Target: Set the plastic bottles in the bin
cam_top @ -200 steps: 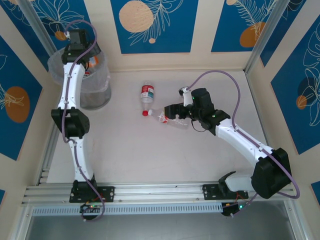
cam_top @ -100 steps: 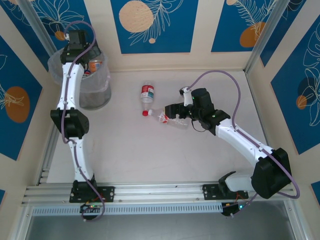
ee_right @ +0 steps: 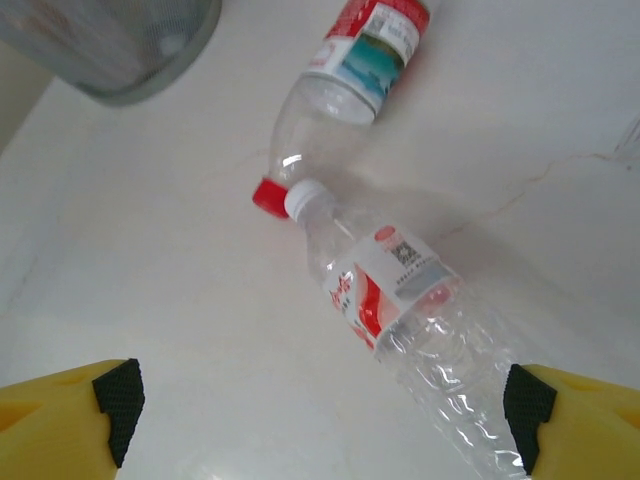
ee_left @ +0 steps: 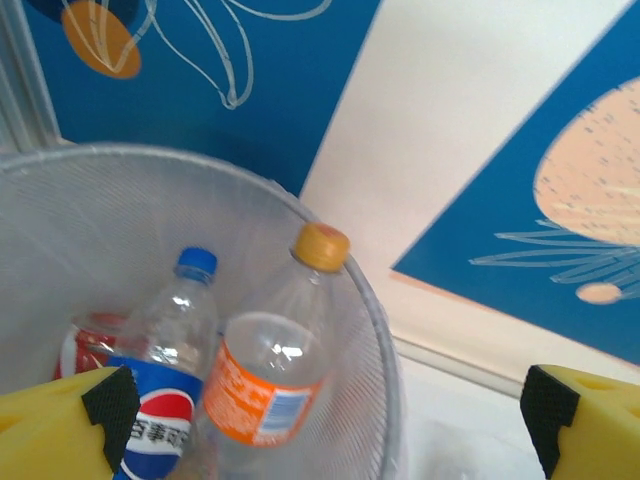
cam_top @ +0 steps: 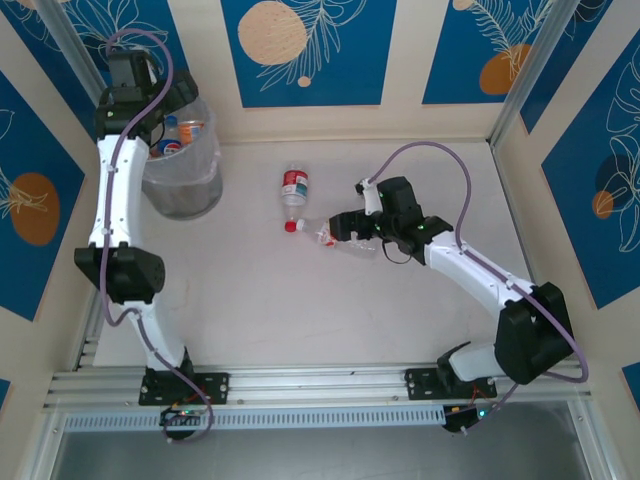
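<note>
The grey mesh bin (cam_top: 185, 175) stands at the far left corner, and my left gripper (cam_top: 172, 100) hovers open over its far rim. Inside the bin (ee_left: 352, 275) lie a blue-capped bottle (ee_left: 165, 350) and an orange-labelled bottle (ee_left: 262, 375); the left gripper (ee_left: 330, 415) holds nothing. Mid-table lie two bottles, caps touching: a red-labelled one (cam_top: 293, 186) and a clear crushed one (cam_top: 345, 241). My right gripper (cam_top: 341, 222) sits open over the crushed bottle (ee_right: 405, 295), whose body lies near the right finger (ee_right: 530, 405). The red-capped bottle (ee_right: 345, 75) lies beyond it.
Blue and cream patterned walls close in the table on three sides. A metal rail (cam_top: 320, 380) with both arm bases runs along the near edge. A red-labelled item (ee_left: 82, 348) sits deep in the bin at the left.
My left arm has risen higher over the bin mouth, uncovering more of the bottles inside. The right gripper has barely moved over the crushed bottle.
</note>
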`<control>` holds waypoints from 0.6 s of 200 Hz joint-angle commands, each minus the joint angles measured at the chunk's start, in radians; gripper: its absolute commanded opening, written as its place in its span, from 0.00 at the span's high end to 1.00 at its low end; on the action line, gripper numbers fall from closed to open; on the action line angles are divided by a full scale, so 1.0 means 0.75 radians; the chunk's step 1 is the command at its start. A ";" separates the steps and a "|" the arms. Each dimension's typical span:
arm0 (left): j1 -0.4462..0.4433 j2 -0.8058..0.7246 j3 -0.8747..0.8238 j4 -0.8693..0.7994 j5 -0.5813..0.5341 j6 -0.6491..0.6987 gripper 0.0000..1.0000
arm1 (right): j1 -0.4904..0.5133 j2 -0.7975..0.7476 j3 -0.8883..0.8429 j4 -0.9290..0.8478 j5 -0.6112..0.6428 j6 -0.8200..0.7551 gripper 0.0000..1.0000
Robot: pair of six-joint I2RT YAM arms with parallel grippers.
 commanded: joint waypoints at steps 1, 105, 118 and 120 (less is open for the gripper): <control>-0.038 -0.121 -0.146 0.144 0.122 -0.012 0.01 | -0.054 0.044 0.064 -0.142 -0.114 -0.170 0.04; -0.293 -0.569 -0.844 0.376 0.214 -0.042 0.01 | -0.153 0.360 0.229 -0.434 0.037 -0.511 0.01; -0.301 -0.623 -0.926 0.377 0.219 -0.059 0.01 | -0.161 0.393 0.247 -0.436 0.078 -0.560 0.01; -0.300 -0.633 -0.939 0.381 0.220 -0.064 0.01 | -0.163 0.397 0.248 -0.436 0.077 -0.575 0.01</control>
